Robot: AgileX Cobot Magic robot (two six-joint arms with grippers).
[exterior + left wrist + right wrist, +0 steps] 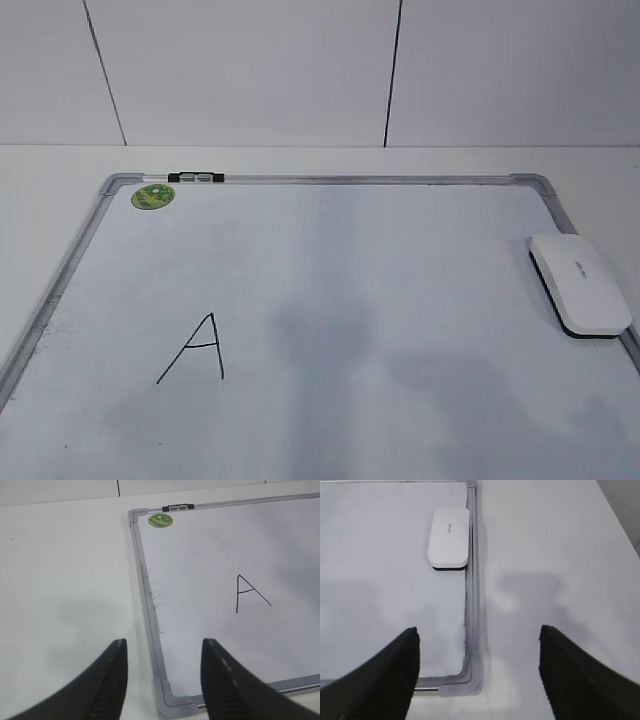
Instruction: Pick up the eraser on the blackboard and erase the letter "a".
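— That whiteboard is plain white, with a silver frame and grey corners.

— The eraser is white too, black along its base, tiny grey print on top.

— A round green sticker, a black capital A. Both grippers' fingers are black.

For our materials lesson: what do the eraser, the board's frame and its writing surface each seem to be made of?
The eraser: apparently smooth white plastic with a faint sheen, over a thin dark base, possibly felt.
The frame: looks like silvery metal, with duller grey corner pieces, probably plastic.
The whiteboard's surface: smooth glossy white coating that shows soft reflections; the exact material is unclear.
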